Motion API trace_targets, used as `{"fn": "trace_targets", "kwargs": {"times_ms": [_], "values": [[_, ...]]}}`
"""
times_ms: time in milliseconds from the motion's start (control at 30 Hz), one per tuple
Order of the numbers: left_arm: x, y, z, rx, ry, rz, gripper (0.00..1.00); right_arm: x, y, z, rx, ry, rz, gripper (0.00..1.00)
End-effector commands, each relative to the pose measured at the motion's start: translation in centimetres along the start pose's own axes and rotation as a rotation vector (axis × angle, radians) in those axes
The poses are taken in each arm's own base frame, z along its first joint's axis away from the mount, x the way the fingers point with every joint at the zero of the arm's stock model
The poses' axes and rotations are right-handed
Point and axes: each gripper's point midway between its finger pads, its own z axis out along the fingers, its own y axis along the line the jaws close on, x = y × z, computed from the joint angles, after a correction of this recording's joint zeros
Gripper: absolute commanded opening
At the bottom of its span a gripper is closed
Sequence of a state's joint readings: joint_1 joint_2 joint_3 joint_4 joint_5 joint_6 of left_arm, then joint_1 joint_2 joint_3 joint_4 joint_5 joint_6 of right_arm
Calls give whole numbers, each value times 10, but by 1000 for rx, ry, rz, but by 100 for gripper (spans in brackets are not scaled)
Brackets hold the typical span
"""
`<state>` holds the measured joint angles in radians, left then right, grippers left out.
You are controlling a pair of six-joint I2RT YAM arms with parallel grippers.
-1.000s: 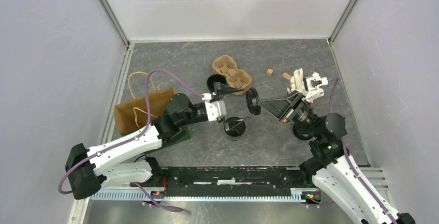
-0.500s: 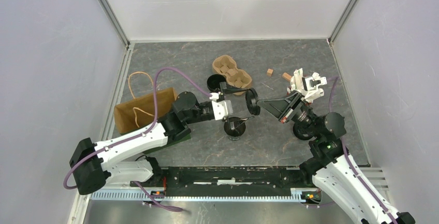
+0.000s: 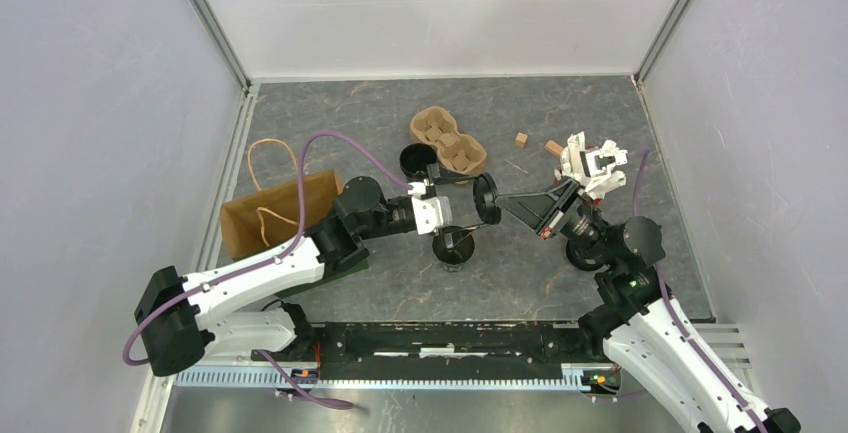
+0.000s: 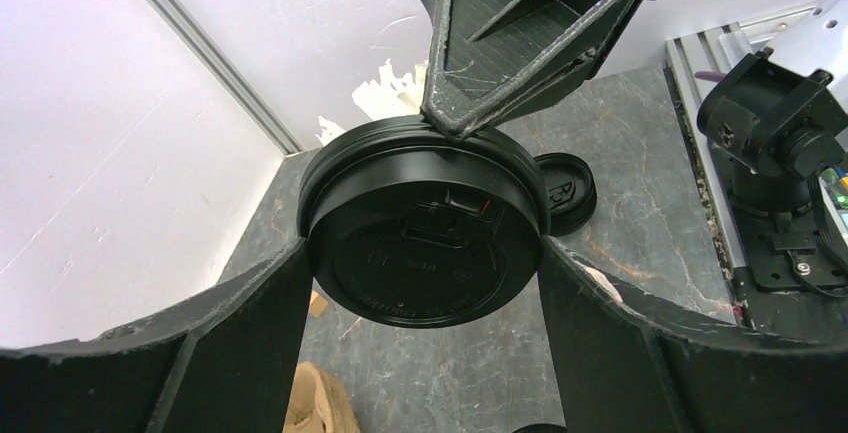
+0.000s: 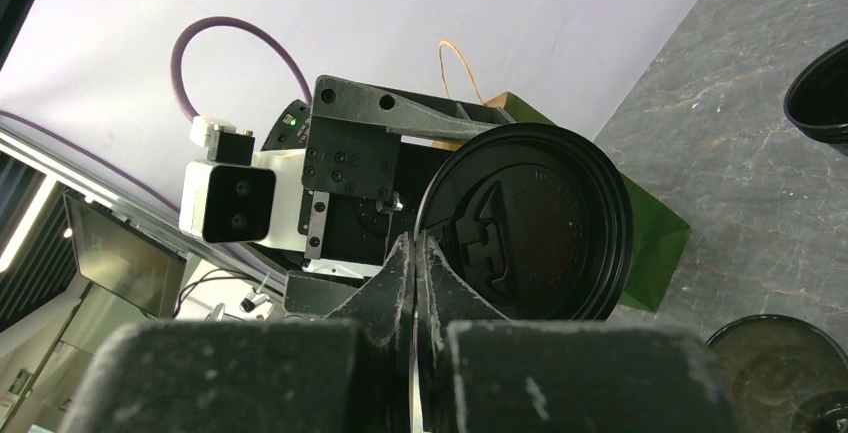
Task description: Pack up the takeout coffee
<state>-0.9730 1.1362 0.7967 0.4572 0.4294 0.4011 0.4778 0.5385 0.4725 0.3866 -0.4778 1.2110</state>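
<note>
The black coffee cup (image 3: 453, 245) stands open on the table; its rim shows in the right wrist view (image 5: 775, 373). Its round black lid (image 3: 487, 198) is held on edge in the air just above and behind the cup. My right gripper (image 3: 502, 199) is shut on the lid's rim (image 5: 540, 223), its fingertips (image 5: 415, 253) pressed together. My left gripper (image 3: 470, 200) reaches in from the left. Its two fingers (image 4: 285, 313) touch opposite sides of the lid (image 4: 425, 238).
A brown paper bag (image 3: 275, 215) lies at the left, its outer side green. A pulp cup carrier (image 3: 448, 141) and a second black cup (image 3: 417, 160) sit behind. White sticks (image 3: 592, 165) and two wood blocks (image 3: 520, 139) are at the right. Another lid (image 4: 565, 193) lies on the table.
My left gripper has moved right and come around the lid, which my right gripper keeps holding in nearly the same place. The cup has not moved.
</note>
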Motion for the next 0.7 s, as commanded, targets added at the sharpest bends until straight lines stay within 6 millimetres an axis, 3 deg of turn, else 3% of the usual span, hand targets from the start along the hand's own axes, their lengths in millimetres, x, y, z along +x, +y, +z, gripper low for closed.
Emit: {"fn": "trace_targets", "kwargs": {"times_ms": [0, 133, 367, 567, 600, 667], "values": [[-27, 9, 0, -4, -53, 77, 83, 2, 2, 0, -21, 4, -4, 0], [-24, 10, -2, -12, -34, 69, 83, 2, -1, 0, -11, 5, -4, 6], [-4, 3, -18, -3, 110, 2, 83, 0, -16, -2, 104, 15, -90, 52], [11, 5, -46, -54, 308, -104, 82, -13, -45, -21, 327, -3, -269, 93], [13, 8, -51, -73, 348, -128, 81, -17, -48, -25, 356, -9, -315, 98], [15, 16, -59, -137, 423, -192, 81, -21, -59, -36, 432, -13, -374, 98]]}}
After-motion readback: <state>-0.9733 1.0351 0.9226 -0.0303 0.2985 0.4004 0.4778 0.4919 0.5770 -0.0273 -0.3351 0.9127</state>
